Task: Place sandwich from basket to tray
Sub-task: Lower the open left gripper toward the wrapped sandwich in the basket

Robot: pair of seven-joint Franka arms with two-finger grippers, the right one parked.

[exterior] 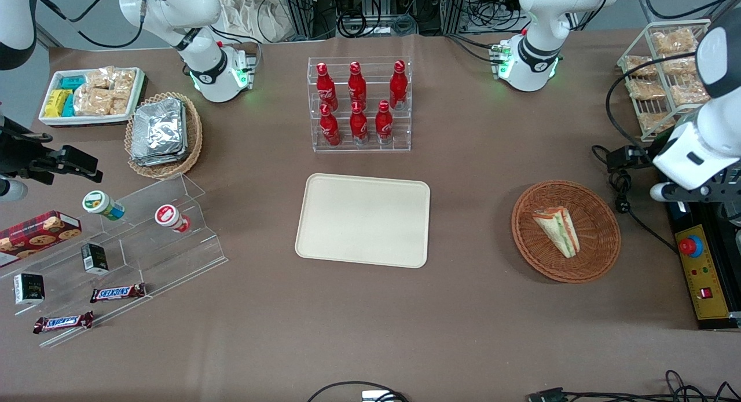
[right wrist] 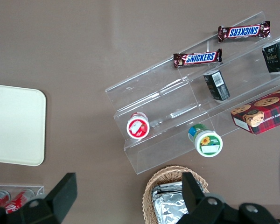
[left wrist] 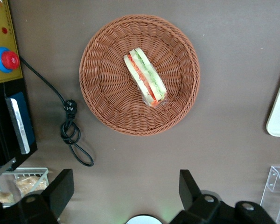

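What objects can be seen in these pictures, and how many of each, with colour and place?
sandwich: 1, pale with green and orange-red filling, in the basket
basket: 1, reddish-brown wicker, toward the working arm's end
tray: 1, cream, table centre, bare
cola bottles: 6, red, in a clear rack
foil packs: silver stack, in a tan basket
Snickers bars: 2, brown, on the clear stepped stand
gripper: 1, black fingers open, above the table beside the basket

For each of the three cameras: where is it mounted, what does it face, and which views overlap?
Front view: high, facing both arms across the table; tray central.
Left wrist view: looks down on the basket with the sandwich; open gripper hovers above the table beside the basket.
Right wrist view: looks down on a clear stand holding snacks.
All three show the tray.
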